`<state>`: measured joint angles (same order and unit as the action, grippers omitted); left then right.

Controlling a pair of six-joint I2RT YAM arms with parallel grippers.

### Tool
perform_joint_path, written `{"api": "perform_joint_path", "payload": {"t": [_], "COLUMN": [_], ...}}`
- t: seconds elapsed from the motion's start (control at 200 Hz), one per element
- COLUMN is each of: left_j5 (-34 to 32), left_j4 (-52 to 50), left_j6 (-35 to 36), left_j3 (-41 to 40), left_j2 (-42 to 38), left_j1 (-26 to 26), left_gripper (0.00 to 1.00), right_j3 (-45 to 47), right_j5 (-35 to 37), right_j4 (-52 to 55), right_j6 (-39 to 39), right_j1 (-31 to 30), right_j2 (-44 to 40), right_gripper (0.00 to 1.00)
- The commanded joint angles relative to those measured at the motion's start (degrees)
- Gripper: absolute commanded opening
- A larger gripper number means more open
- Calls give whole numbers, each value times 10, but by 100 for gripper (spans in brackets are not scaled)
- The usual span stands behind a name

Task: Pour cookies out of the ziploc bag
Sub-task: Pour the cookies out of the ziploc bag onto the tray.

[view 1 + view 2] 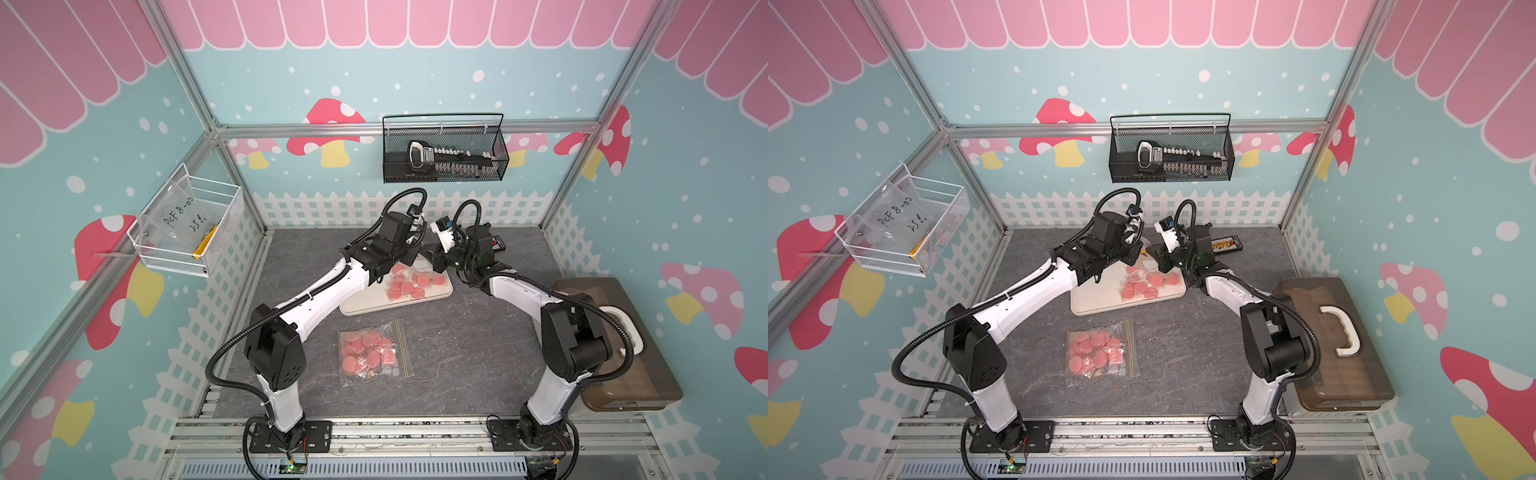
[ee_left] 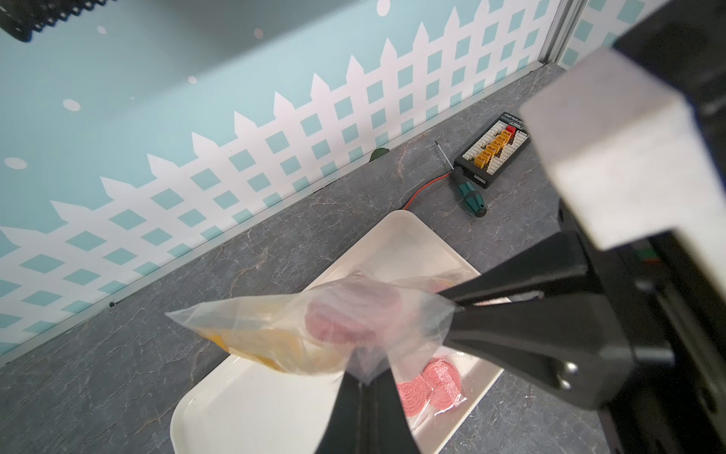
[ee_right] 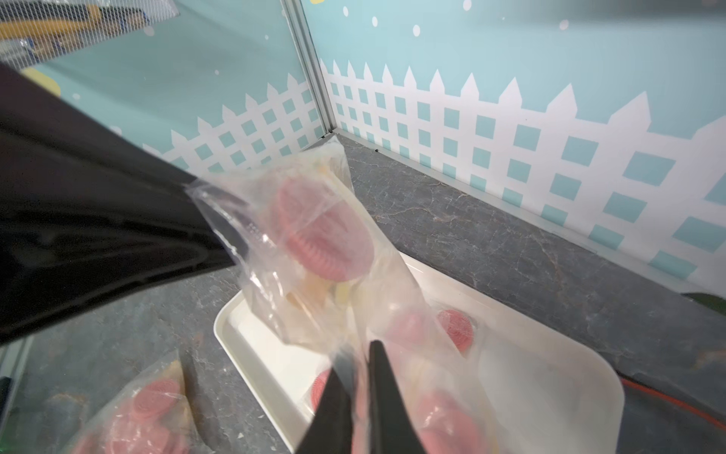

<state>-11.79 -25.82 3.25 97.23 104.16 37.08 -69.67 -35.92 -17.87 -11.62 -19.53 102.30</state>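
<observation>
Left wrist view: the left gripper (image 2: 363,383) is pinched together on one corner of the clear ziploc bag (image 2: 275,334). The right gripper (image 2: 451,306) is clamped on another corner. The bag hangs over the white tray (image 2: 255,416), with one of the pink cookies (image 2: 345,314) inside it and more on the tray. A screwdriver (image 2: 469,194) and a connector board (image 2: 493,153) lie on the grey table (image 2: 118,373) near the fence-printed wall.

Right wrist view: both pincers grip that bag above the tray. A second bag (image 3: 145,412) of cookies lies on the table beside the tray.

In both top views the arms meet mid-frame over the tray, and the second bag lies below it. A black mesh basket (image 1: 444,153) hangs upper centre, a white wire basket (image 1: 191,224) is at left, and a brown case (image 1: 615,345) is at right.
</observation>
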Motion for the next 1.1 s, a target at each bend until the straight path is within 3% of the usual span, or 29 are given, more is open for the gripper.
{"api": "perform_joint_path", "payload": {"t": [0.0, 0.255, 0.745, 0.911, 1.031, 1.096], "left_j5": [-16, -31, -52, -75, -71, -73], "left_j4": [-14, -16, -20, -31, -37, -37], "left_j6": [7, 5, -1, -13, -22, -23], "left_j3": [17, 14, 18, 18, 13, 7], "left_j2": [3, -3, -8, -20, -34, -44], "left_j1": [-4, -4, -4, -11, -19, -21], "left_gripper": [2, 26, 26, 35, 38, 44], "right_j3": [-15, -12, -2, 7, -3, -2], "right_j5": [-12, -16, -28, -23, -26, -24], "right_j4": [-4, -7, -56, -134, -138, -136], "right_j6": [9, 15, -14, -64, -74, -75], "right_j1": [-4, -7, -9, -9, -8, -9], "right_j2": [12, 8, 12, 20, 28, 27], "right_gripper": [3, 0, 0, 0, 0, 0]}}
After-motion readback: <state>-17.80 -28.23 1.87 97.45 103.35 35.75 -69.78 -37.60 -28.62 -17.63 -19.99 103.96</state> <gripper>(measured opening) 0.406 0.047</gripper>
